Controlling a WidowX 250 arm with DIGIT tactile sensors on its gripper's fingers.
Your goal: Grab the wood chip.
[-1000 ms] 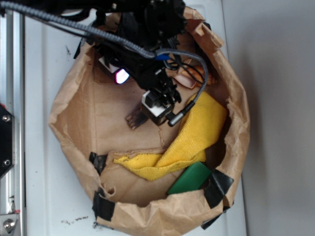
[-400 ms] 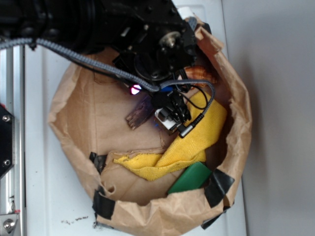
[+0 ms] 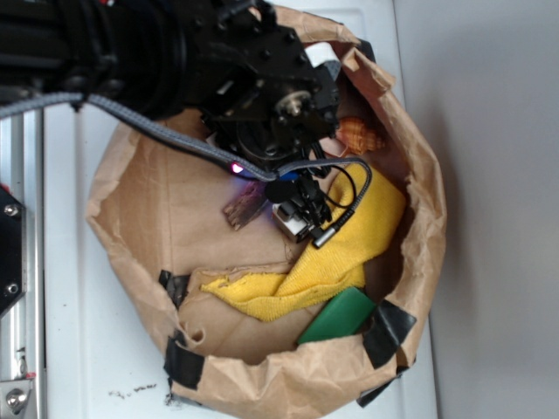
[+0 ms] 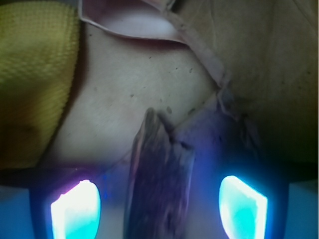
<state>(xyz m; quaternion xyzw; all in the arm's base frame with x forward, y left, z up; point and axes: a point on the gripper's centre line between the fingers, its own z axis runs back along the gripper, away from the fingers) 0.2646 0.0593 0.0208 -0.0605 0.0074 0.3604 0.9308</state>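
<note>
Jaws are seen spread wide, gripper (image 4: pixel 159 199) straddling the wood chip (image 4: pixel 158 184), nothing yet gripped, inside the paper bag (image 3: pixel 140 218).

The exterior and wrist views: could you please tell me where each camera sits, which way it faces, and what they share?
Exterior: overhead, looking down into the paper bag; the black arm covers the top, its gripper low over the wood chip.
Wrist: mounted on the gripper, looking along the fingers at the bag floor; two glowing fingers straddle the chip.
Shared: wood chip and yellow cloth.
</note>
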